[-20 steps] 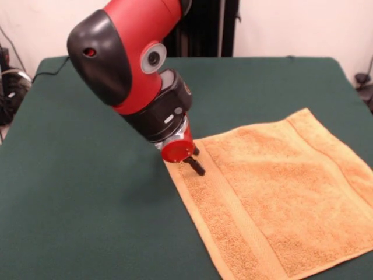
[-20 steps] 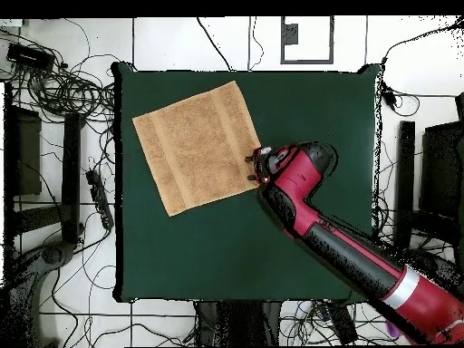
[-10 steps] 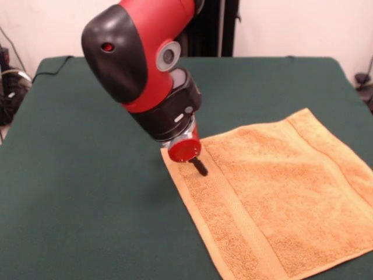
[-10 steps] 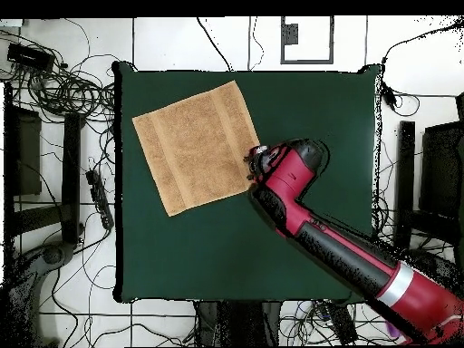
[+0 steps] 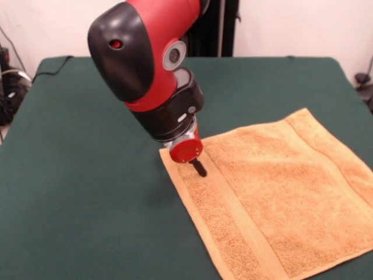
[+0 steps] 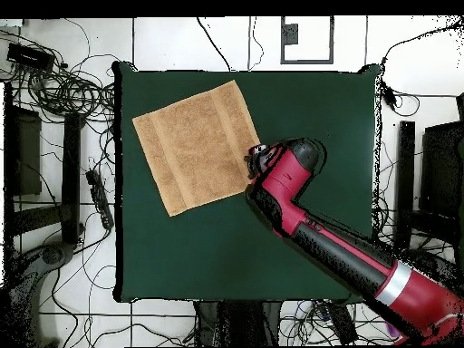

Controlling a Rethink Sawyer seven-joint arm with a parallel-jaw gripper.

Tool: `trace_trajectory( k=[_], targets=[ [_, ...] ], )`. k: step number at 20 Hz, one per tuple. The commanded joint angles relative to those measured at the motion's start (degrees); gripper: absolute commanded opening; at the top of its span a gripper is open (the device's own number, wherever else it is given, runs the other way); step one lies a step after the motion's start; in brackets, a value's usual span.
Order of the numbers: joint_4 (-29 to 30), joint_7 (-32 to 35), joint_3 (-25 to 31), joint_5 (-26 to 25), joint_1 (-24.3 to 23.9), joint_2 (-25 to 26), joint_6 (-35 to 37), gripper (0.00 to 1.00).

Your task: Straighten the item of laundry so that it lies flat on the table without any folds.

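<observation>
The item of laundry [image 5: 274,192], an orange-tan terry towel, lies spread on the green table [image 5: 81,181] at the front view's right, with a woven band along its left edge. No fold shows on it. My gripper [image 5: 199,168] points down at the towel's far left corner, its black tip at or just above the cloth. In the overhead view the towel [image 6: 195,145] is a tilted square at the table's [image 6: 308,118] upper left, and the gripper [image 6: 254,161] sits over its right corner. The red arm hides the gripper's body.
The towel's right edge runs out of the front view's frame. Cables [image 6: 63,86] and black stands [image 6: 403,181] surround the table on the tiled floor. My arm [image 6: 335,249] crosses the table's lower right in the overhead view.
My arm has swung a little towards the front view's right, and the gripper tip has stayed over the towel's corner. The towel has not moved.
</observation>
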Motion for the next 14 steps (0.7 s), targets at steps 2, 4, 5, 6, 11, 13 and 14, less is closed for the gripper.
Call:
trace_trajectory(
  k=[2, 4, 5, 6, 11, 13, 14],
  targets=[
    [-7.9, -29.1, -11.8, -1.5, -1.9, 4.6, -11.0, 1.0],
    [-8.2, -30.2, -11.9, -1.5, -2.2, 4.3, -11.4, 1.0],
    [-8.2, -30.6, -11.9, -1.5, -2.2, 4.2, -11.4, 1.0],
    [-8.0, -30.4, -11.9, -1.4, -2.3, 4.1, -11.3, 1.0],
    [-7.0, -28.6, -12.3, -1.6, -1.9, 3.7, -10.1, 1.0],
    [-6.8, -28.9, -12.3, -1.4, -1.8, 3.4, -10.6, 1.0],
    [-6.9, -29.4, -12.4, -1.4, -1.9, 3.2, -10.9, 1.0]
  ],
)
